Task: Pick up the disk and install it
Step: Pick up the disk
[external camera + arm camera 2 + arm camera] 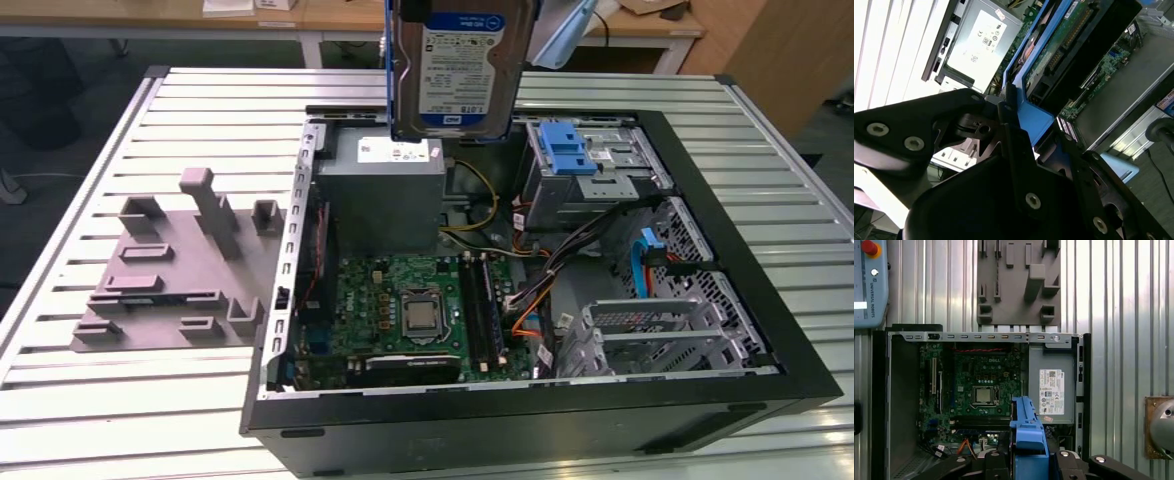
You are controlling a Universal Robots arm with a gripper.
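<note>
The disk (pixel 462 70) hangs upright in the air over the back of the open computer case (pixel 747 330). Its white-and-blue label faces the exterior camera, and a blue carrier frame runs along its edges. In both wrist views my gripper (pixel 1027 460) is shut on the end of that blue frame (pixel 1029 117). One black finger (pixel 1014 145) presses on the frame. The disk's lower edge hovers just above the grey power supply box (pixel 384 190) and touches nothing. The silver drive cage with its blue latch (pixel 571 160) stands to the exterior view's right of the disk.
Inside the case are the green motherboard (pixel 407 305), bundled cables (pixel 534 290) and perforated metal bays (pixel 667 330). A grey fixture plate with upright blocks (pixel 174 270) lies on the slatted metal table (pixel 120 400) beside the case. A teach pendant (pixel 869 280) rests at the table edge.
</note>
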